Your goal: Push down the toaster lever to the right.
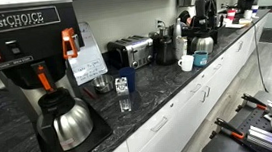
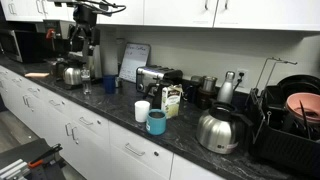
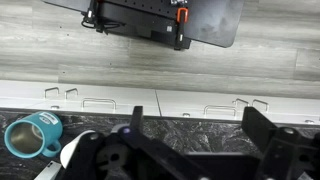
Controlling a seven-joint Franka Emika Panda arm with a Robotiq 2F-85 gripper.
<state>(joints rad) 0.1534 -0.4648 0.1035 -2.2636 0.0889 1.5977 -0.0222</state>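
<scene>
The silver toaster (image 1: 131, 52) with black ends stands at the back of the dark stone counter; it also shows in an exterior view (image 2: 155, 77). Its levers are too small to make out. My gripper (image 3: 197, 135) is open and empty, with its two dark fingers spread wide above the counter's front edge. The arm (image 2: 88, 20) hangs high over the counter, in front of the toaster and above it. The toaster is partly in the wrist view, at the bottom between the fingers.
A teal mug (image 3: 30, 135) and a white cup (image 3: 72, 152) stand near the counter edge. A coffee machine (image 1: 24, 57) with a steel carafe (image 1: 70, 122), a glass (image 1: 124, 95), kettles (image 2: 218, 130) and a dish rack (image 2: 290, 120) crowd the counter.
</scene>
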